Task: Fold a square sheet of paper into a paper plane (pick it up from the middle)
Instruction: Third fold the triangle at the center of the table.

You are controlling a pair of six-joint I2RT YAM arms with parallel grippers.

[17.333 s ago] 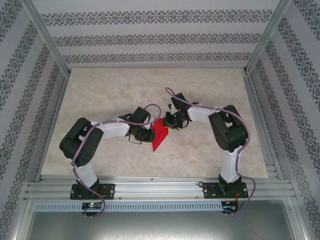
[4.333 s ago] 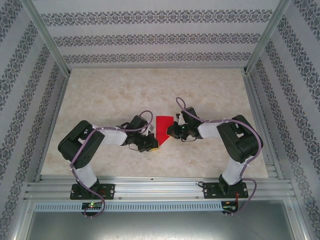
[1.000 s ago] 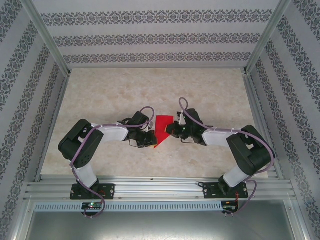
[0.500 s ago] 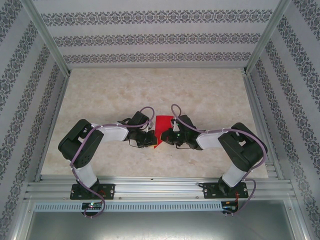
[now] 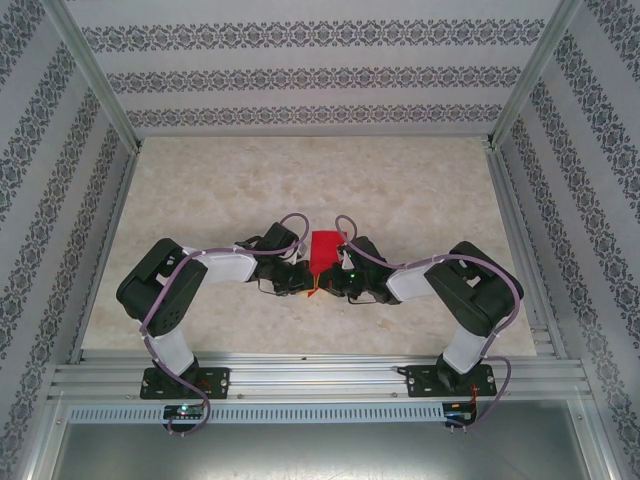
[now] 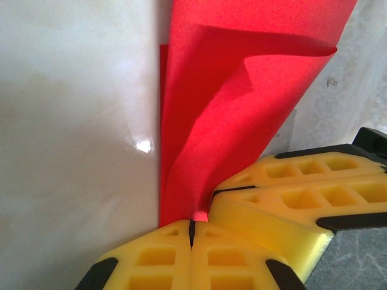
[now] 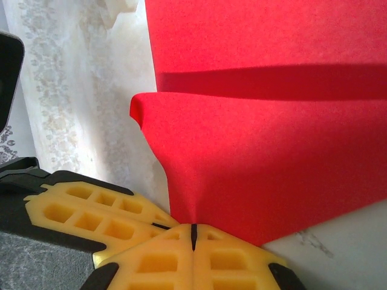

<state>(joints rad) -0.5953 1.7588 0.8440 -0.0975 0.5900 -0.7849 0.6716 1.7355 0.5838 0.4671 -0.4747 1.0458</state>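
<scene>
Paper (image 6: 230, 109), bright red, creased and curled, pinched in left claw (image 6: 191, 228) and right claw (image 7: 193, 232), both clamped.

Beige marbled tabletop (image 5: 230, 170), walls (image 5: 320, 75) papered in grey damask bands — aluminium frame posts (image 5: 92, 75), even light

Bright red paper (image 5: 325, 247), yellow gripper fingers (image 6: 163, 260), beige marbled table (image 5: 300, 180)

Setting: robot test cell of the lab kind, not a home. Enclosure of bare aluminium extrusion posts (image 5: 92, 75) on a slotted base rail (image 5: 320, 378). Printed damask-stripe wall panels (image 5: 320, 75) on three sides. Marble-look tabletop (image 5: 400, 180). Left arm (image 5: 165, 285) and right arm (image 5: 470, 285) bolted to the rail, purple cabling (image 5: 297, 220) exposed, perforated cable duct (image 5: 300, 412) along the front.
</scene>
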